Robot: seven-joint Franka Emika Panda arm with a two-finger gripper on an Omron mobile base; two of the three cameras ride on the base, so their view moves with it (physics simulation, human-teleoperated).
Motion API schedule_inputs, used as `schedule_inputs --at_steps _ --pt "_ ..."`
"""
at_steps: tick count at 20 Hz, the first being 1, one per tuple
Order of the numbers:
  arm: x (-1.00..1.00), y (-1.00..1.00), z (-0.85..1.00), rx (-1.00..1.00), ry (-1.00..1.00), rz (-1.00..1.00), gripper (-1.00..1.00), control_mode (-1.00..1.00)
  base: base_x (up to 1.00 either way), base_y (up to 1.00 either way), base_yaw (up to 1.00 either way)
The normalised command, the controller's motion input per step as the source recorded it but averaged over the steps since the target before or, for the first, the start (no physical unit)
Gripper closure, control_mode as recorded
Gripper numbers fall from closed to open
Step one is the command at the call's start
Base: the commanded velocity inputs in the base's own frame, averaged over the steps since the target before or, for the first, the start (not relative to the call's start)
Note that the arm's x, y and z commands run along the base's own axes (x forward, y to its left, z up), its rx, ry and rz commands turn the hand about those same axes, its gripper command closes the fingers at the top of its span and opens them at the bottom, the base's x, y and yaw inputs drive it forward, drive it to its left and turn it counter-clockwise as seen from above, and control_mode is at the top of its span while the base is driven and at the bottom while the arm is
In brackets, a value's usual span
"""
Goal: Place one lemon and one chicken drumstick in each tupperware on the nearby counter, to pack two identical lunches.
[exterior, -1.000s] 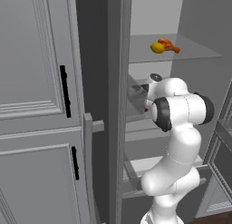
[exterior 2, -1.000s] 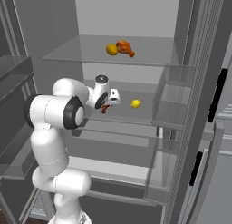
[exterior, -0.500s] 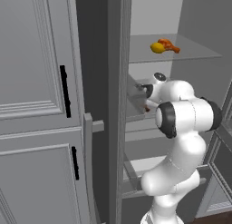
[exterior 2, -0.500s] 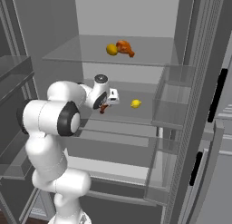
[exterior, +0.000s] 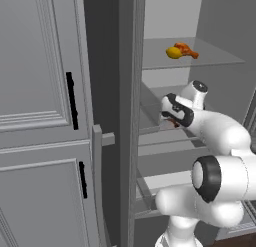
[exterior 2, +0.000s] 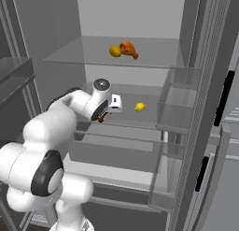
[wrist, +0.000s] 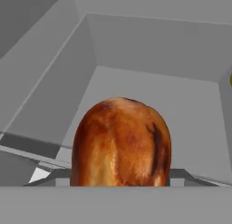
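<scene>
The arm reaches into the open fridge at the middle glass shelf (exterior 2: 140,120), and the gripper (exterior 2: 103,114) sits low over the left part of that shelf. In the hand view a browned chicken drumstick (wrist: 121,143) looms right in front of the camera, its fat end up, with the fingers showing on either side of it. From the right base view a reddish-brown bit of the same drumstick (exterior 2: 101,117) shows just under the wrist. The fingers appear pinched on this drumstick, part-way closed around its width, though the contact itself cannot be seen.

On the same shelf, to the right and apart from the gripper, lies one lemon (exterior 2: 139,107). On the upper glass shelf (exterior 2: 154,57) a second lemon (exterior 2: 115,51) touches a second drumstick (exterior 2: 129,49); from the left base view that pair shows as lemon (exterior: 173,52) and drumstick (exterior: 186,50) side by side.

The step in hand looks like picking the first drumstick out of the fridge. The next move calls for lifting it clear of the shelf, drawing the arm back without clipping the shelf above or the door bins on the right, then carrying it to a tupperware on the surface nearby.
</scene>
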Motion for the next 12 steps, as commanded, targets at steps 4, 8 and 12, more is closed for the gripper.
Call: schedule_inputs --at_steps 4,8,12 --pt "-0.47 -0.27 0.99 0.00 0.30 -0.09 1.00 -1.00 0.00 0.00 0.00" --pt "-0.52 -0.09 0.64 -0.04 0.29 -0.09 1.00 -1.00 0.00 0.00 0.00" --pt "-1.00 0.00 0.03 -0.02 0.02 -0.04 1.00 -1.00 0.00 0.00 0.00"
